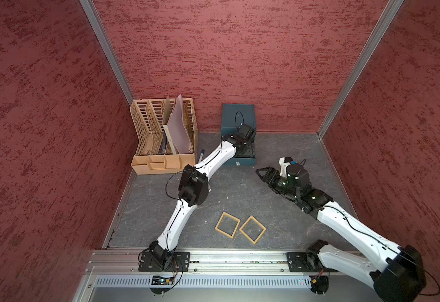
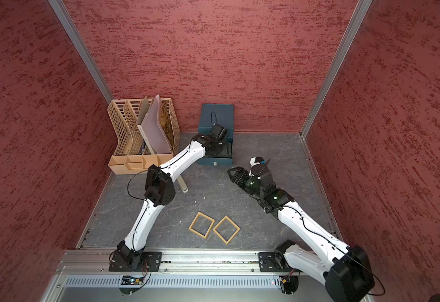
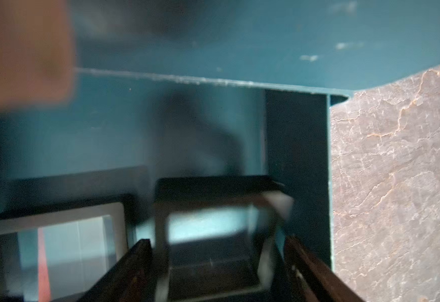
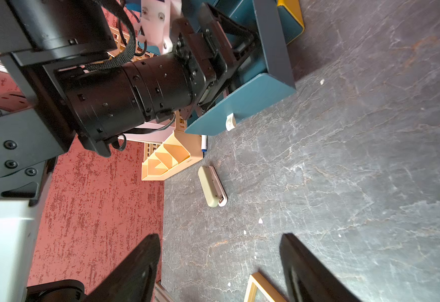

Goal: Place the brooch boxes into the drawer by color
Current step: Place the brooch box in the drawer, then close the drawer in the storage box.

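The left claw (image 3: 217, 241) is inside the pulled-out drawer (image 3: 109, 125) of the teal chest (image 1: 238, 115). Its jaws stand apart on either side of a black brooch box (image 3: 211, 188), seemingly not gripping it, though the view is blurred. A 2nd black box (image 3: 56, 235) lies alongside. The right claw (image 1: 262, 174) hovers spread and empty above the bench (image 1: 240, 198), where a tan square frame lies just beside a 2nd tan frame (image 1: 252, 229).
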You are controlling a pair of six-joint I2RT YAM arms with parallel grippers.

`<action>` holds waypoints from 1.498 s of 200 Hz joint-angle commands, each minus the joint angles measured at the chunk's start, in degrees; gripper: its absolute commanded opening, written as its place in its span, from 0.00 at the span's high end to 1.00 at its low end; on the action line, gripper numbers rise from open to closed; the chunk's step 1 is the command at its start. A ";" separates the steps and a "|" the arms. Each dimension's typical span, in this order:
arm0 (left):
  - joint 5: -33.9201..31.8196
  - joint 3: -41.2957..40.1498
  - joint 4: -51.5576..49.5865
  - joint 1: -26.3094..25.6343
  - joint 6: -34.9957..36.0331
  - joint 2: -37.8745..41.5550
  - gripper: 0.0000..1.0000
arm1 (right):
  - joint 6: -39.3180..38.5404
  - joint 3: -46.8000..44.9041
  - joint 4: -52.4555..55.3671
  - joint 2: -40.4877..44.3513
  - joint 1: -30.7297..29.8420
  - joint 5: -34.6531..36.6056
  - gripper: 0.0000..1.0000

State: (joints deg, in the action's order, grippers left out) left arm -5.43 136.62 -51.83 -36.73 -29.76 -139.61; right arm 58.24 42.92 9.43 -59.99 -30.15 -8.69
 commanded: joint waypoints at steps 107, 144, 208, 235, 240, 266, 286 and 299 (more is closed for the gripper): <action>0.01 -8.21 5.36 1.49 -3.69 20.98 0.04 | 7.93 -0.81 -15.19 -10.85 0.69 -3.74 0.23; 5.21 -18.43 11.22 10.63 -7.23 29.41 0.05 | 16.60 -2.01 -30.53 -20.21 1.04 -5.21 0.30; 19.44 -18.05 20.28 21.04 -9.40 21.18 0.11 | 26.35 0.17 -44.96 -31.84 0.98 -4.35 0.39; 22.14 -12.66 20.48 20.78 -9.71 15.36 0.11 | 28.49 0.59 -46.28 -33.73 0.97 -3.71 0.39; 21.93 -11.19 19.60 20.67 -9.72 14.23 0.11 | 29.03 0.67 -46.76 -34.23 0.99 -3.62 0.39; 21.44 -6.38 17.06 20.56 -10.48 9.78 0.12 | 31.80 0.98 -50.77 -37.38 0.95 -3.36 0.40; 21.24 -6.11 17.99 20.36 -10.98 8.60 0.13 | 32.79 1.87 -52.61 -39.27 0.76 -3.02 0.42; 20.99 -5.62 17.59 20.30 -11.24 8.13 0.14 | 33.32 2.29 -53.96 -40.44 0.71 -2.74 0.43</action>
State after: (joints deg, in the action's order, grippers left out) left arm 15.07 128.81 -34.87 -16.21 -40.27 -130.52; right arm 89.19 42.83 -39.44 -98.65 -29.41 -12.80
